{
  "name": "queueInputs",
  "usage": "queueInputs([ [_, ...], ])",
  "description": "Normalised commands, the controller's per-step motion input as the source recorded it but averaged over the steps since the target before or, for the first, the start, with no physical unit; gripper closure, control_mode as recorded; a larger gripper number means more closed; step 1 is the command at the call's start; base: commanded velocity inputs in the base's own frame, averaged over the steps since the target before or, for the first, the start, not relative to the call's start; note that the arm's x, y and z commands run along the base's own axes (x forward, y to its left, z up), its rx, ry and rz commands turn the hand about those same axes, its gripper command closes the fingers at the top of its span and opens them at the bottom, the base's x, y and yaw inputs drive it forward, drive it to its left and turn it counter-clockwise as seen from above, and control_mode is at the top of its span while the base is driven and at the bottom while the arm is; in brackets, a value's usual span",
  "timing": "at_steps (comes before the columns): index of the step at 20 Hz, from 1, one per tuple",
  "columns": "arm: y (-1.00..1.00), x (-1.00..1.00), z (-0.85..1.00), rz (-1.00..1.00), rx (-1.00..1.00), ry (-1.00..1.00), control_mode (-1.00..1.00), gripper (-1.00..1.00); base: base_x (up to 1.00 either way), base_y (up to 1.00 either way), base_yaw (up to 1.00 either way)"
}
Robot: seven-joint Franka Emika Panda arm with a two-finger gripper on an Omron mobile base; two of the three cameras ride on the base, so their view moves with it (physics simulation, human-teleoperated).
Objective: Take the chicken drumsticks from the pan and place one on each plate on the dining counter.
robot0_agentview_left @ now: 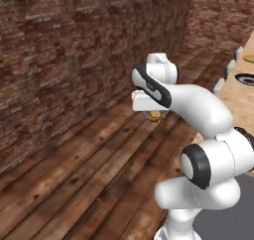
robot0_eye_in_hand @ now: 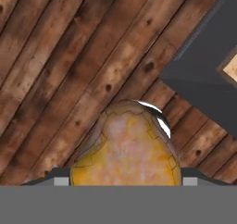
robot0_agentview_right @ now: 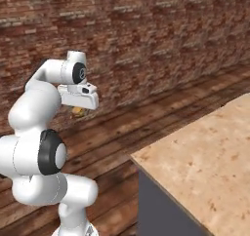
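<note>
Chicken drumstick (robot0_agentview_left: 155,116): golden-brown lump, frame centre in the left base view, tucked under the white hand, held above the plank floor (robot0_agentview_left: 74,179). Gripper (robot0_agentview_left: 155,114) clamped on it. Dining counter (robot0_agentview_left: 238,97) at right edge; black plate (robot0_agentview_left: 246,79) and a sliver of yellow-green plate (robot0_agentview_left: 249,58) on it, upper right. Brick wall (robot0_agentview_left: 59,50) at left.

Right base view: drumstick (robot0_agentview_right: 78,111) below the hand, left of centre; gripper (robot0_agentview_right: 79,110) closed around it. Beige counter (robot0_agentview_right: 205,157) fills lower right.

Hand view: drumstick (robot0_eye_in_hand: 127,149) at bottom centre, between the fingertips; counter corner (robot0_eye_in_hand: 208,75) at right.

No legible writing.
</note>
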Motion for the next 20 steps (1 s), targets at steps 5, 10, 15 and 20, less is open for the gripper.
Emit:
queueInputs([
  [5, 0.0, 0.0, 0.0, 0.0, 0.0, 0.0, 1.0, 1.0, 0.89, 0.55, -0.52],
  [10, 0.0, 0.0, 0.0, 0.0, 0.0, 0.0, 1.0, 1.0, 0.89, 0.54, -0.53],
  [15, 0.0, 0.0, 0.0, 0.0, 0.0, 0.0, 1.0, 1.0, 0.89, 0.54, -0.53],
  [20, 0.0, 0.0, 0.0, 0.0, 0.0, 0.0, 1.0, 1.0, 0.87, 0.54, -0.55],
])
